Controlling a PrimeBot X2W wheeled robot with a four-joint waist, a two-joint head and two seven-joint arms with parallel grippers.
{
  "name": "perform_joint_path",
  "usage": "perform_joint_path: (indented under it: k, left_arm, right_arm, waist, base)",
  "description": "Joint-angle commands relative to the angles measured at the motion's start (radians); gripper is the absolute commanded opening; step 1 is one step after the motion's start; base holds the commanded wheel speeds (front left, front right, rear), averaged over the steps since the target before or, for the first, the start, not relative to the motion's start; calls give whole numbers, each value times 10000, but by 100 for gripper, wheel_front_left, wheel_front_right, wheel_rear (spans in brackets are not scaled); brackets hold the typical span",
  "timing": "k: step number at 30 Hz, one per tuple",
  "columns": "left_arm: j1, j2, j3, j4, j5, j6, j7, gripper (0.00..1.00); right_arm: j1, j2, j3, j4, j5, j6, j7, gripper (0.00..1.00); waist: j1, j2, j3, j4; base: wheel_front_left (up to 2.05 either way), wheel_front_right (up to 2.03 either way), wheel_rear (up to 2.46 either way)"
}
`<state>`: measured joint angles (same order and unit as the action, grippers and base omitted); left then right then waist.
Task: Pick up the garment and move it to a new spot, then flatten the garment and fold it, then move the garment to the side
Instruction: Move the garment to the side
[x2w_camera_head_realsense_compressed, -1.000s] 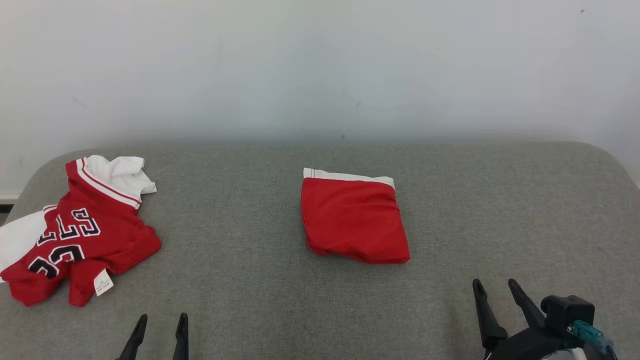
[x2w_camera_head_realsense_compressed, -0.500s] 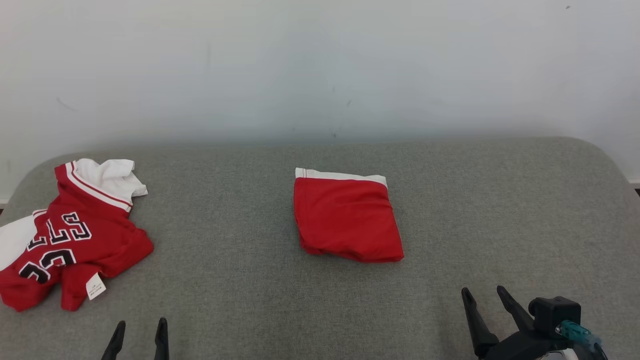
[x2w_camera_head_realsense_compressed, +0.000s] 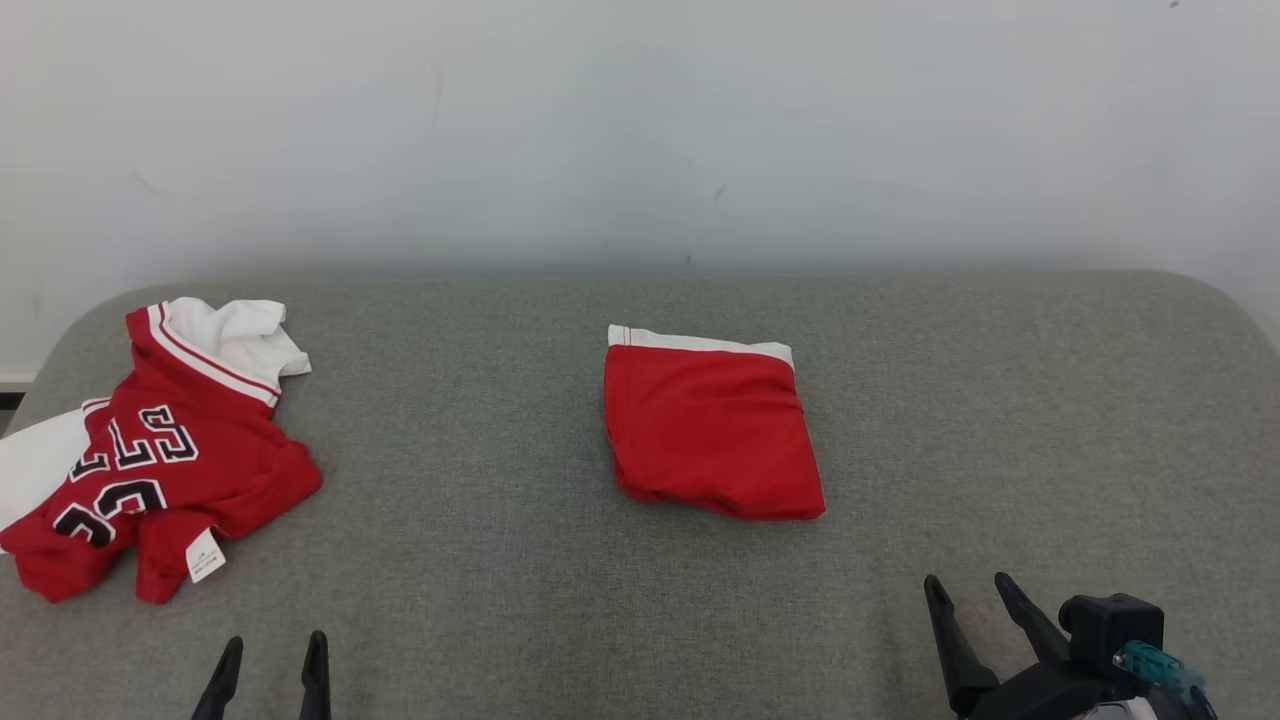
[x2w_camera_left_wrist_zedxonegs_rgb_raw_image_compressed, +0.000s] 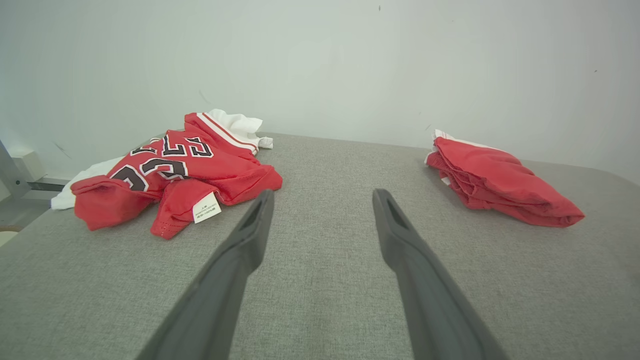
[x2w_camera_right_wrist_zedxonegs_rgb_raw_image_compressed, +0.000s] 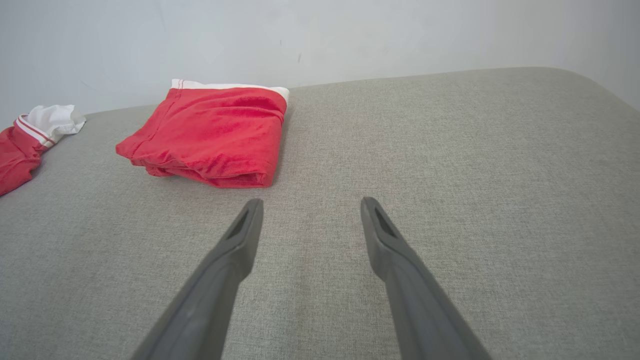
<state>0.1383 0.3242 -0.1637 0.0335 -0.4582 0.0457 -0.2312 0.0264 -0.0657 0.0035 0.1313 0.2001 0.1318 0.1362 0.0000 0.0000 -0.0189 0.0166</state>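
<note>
We find both claws spread wide and empty: the left gripper (x2w_camera_head_realsense_compressed: 275, 640) and right gripper (x2w_camera_head_realsense_compressed: 968, 580) hover at the near edge of the grey table (x2w_camera_head_realsense_compressed: 500, 580). Folded red shorts (x2w_camera_head_realsense_compressed: 710, 430) lie mid-table, well apart from both. A crumpled jersey (x2w_camera_head_realsense_compressed: 170, 450) lies at the table's left end.

My head view's bottom edge cuts off the left gripper (x2w_camera_head_realsense_compressed: 277, 640) below its fingertips, and the crumpled jersey (x2w_camera_head_realsense_compressed: 170, 460) at the left edge of the padded top (x2w_camera_head_realsense_compressed: 1000, 400) runs past the frame. Its white label (x2w_camera_head_realsense_compressed: 204, 555) is too small for me to read, and the folded red garment (x2w_camera_head_realsense_compressed: 710, 430) hides its lower layers.
</note>
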Motion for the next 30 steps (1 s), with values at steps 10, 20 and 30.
perform_joint_path:
  k: [10,20,30]
  left_arm:
    - [51,57,-126,-374,-24,82,91,100]
    - [-568,-38,-475,-552,110,-85,152,100]
    - [-1316,-271,-896,-225,168,-346,35,100]
  right_arm:
    - [-877,-174,291,281,244,-23,1249,100]
    - [-4820,103,-857,2682,434,-21,3901,100]
    - [-7730,145,-2022,6643,-714,-21,4420,100]
  waist:
    - [0,0,250,296]
    - [0,0,1096,972]
    - [0,0,1958,1912]
  base:
    - [0,0,0]
    - [0,0,0]
    - [0,0,0]
